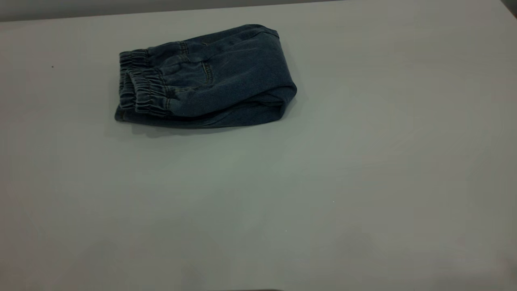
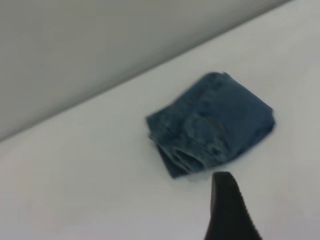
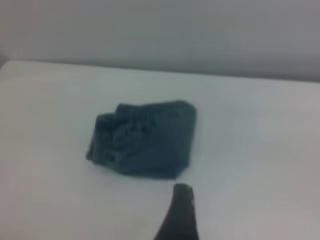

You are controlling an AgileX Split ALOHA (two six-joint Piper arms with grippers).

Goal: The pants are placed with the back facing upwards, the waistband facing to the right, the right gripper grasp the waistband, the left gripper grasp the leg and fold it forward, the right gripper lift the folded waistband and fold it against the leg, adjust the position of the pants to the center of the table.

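Near field, exterior view: bare expanse of the table [image 1: 307,210], pale grey, filling the lower two thirds of the frame. No arm visible in this view.

Near field, left wrist view: one black fingertip of the left gripper [image 2: 229,210] at the lower right of the frame, above the tabletop and apart from the cloth. Second finger out of frame; spacing of the fingers not determinable.

Near field, right wrist view: one dark fingertip of the right gripper [image 3: 179,215] at the lower centre of the frame, likewise clear of the cloth. Opposite finger out of frame; apart or together not determinable.

Middle field: the pants [image 1: 206,79] in the upper left of the exterior frame, lying flat on the table, folded into a compact stacked bundle. Gathered elastic waistband [image 1: 143,89] at the left end of the bundle, in stacked layers. Rounded fold [image 1: 288,95] at the right end. Stitched pocket seam on the top layer, near the middle. Lower layer protruding slightly along the near edge.

Same bundle at centre right of the left wrist frame [image 2: 212,122] and at centre left of the right wrist frame [image 3: 145,137], untouched by either finger.

Far field: rear edge of the table along the top of the exterior frame, with a darker grey wall [image 1: 121,6] behind.
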